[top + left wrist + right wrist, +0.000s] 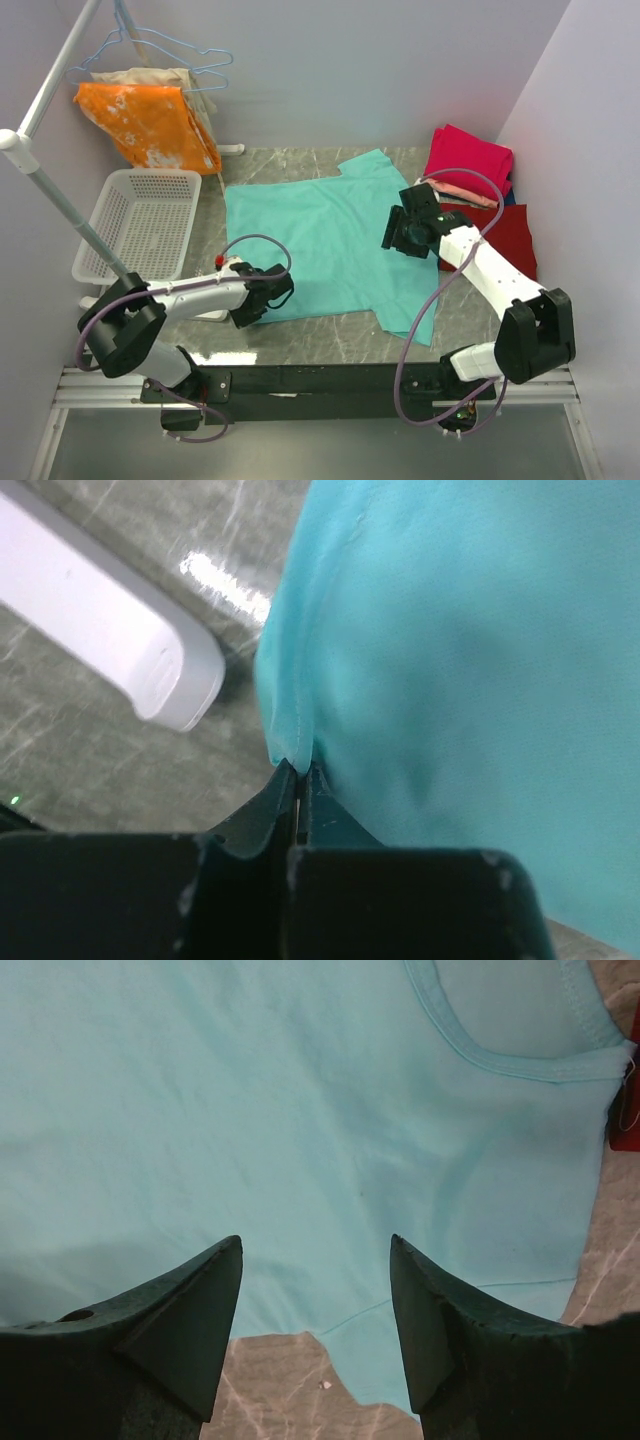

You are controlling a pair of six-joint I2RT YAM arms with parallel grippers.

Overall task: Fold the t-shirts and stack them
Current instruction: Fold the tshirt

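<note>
counter (300,345) is carrying everything. The teal t-shirt (320,240) is lying spread flat on it, spanning from the left claw (300,770) across to under the right claw (400,235). The dark red shirt (505,235), magenta-pink shirt (468,155) and salmon shirt (462,190) are sitting in an overlapping pile just outboard of the right claw.

The left claw is pinching fully closed on the teal hem edge, with fabric bunching at its tips. The right claw is hanging wide open over the shirt body, gripping nothing. The collar (500,1055) is showing ahead and right of its tips.

Handling call: this is looking like thin cotton, light and limp, so it's likely sagging from any single pinch. I'm favouring hem corners, shoulder seam or collar rib, where doubled stitching is giving the tips more bite. I'm also wanting both claws lifting together to keep the fold line straight.
</note>
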